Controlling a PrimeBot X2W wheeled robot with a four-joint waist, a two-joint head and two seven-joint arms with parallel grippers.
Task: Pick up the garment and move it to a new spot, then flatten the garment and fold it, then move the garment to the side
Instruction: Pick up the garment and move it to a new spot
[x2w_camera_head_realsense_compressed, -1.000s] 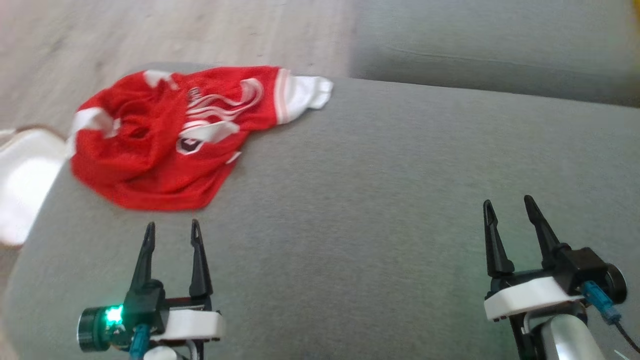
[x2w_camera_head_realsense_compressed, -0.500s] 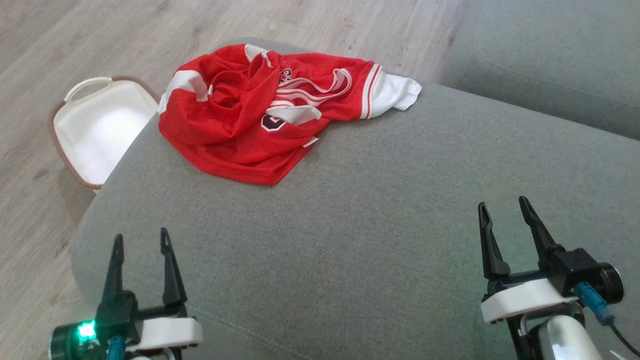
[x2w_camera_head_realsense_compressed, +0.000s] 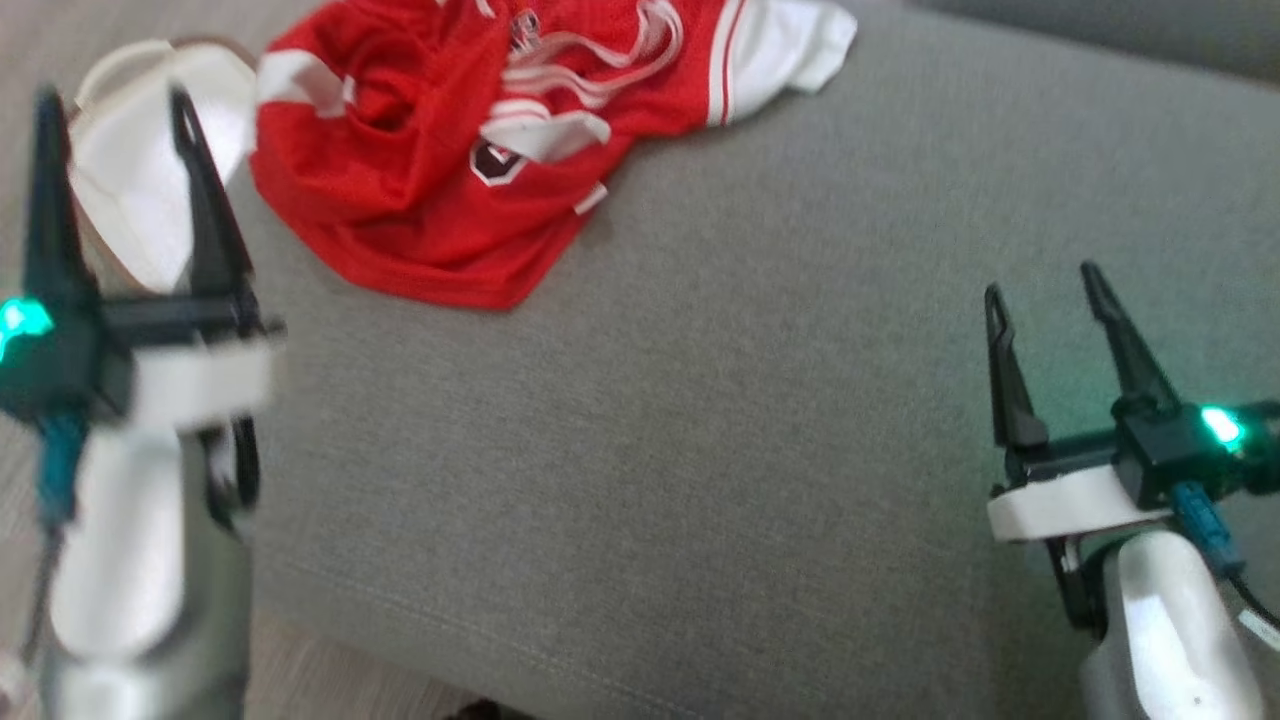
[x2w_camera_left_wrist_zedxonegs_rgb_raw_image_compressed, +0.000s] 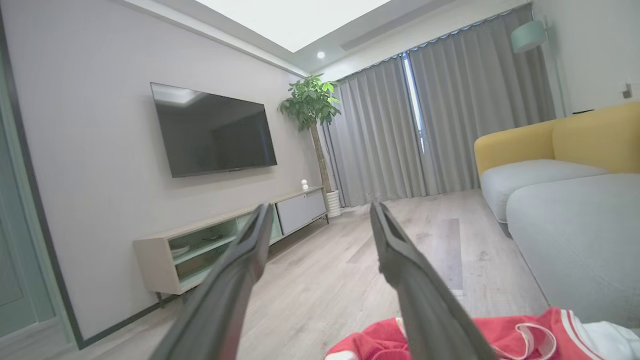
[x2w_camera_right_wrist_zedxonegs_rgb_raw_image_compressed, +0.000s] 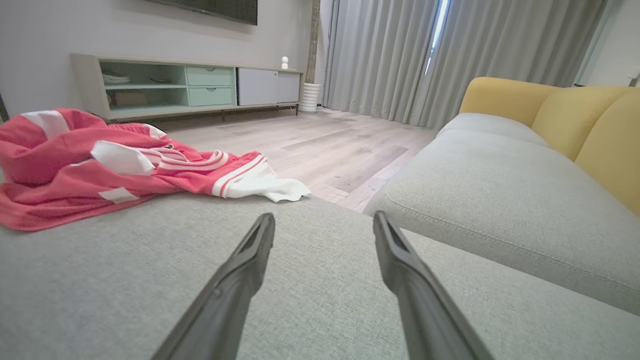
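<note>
The room was a living room with a pale wooden floor (x2w_camera_left_wrist_zedxonegs_rgb_raw_image_compressed: 320, 280), grey curtains (x2w_camera_left_wrist_zedxonegs_rgb_raw_image_compressed: 400, 130) along the far side and a plain wall carrying a dark television (x2w_camera_left_wrist_zedxonegs_rgb_raw_image_compressed: 215, 132) above a low cabinet (x2w_camera_left_wrist_zedxonegs_rgb_raw_image_compressed: 210, 247). A tall potted plant (x2w_camera_left_wrist_zedxonegs_rgb_raw_image_compressed: 310, 105) stood at the cabinet's end. A sofa with a yellow back (x2w_camera_right_wrist_zedxonegs_rgb_raw_image_compressed: 575, 115) and a grey seat (x2w_camera_right_wrist_zedxonegs_rgb_raw_image_compressed: 500, 190) ran alongside the broad grey cushion (x2w_camera_head_realsense_compressed: 700, 400) that served as the working surface, no gap of floor showing between the two. The garment (x2w_camera_head_realsense_compressed: 430, 170), a red mesh jersey with white trim, lay crumpled at the cushion's far left corner, one white sleeve reaching along the far edge. A white container (x2w_camera_head_realsense_compressed: 130, 170) sat on the floor just beside the cushion's left edge. The left gripper (x2w_camera_head_realsense_compressed: 112, 100) hung over that left edge with its fingers spread and nothing between them. The right gripper (x2w_camera_head_realsense_compressed: 1041, 282) hovered above the cushion near its right side, well apart from the jersey, likewise spread and empty. The jersey's top was cut off by the head view's upper edge, and in the left wrist view only a strip of it showed at the bottom, partly behind a finger. The left gripper was blurred in the head view and covered part of the container. The lettering and badge on the jersey could not be read.
</note>
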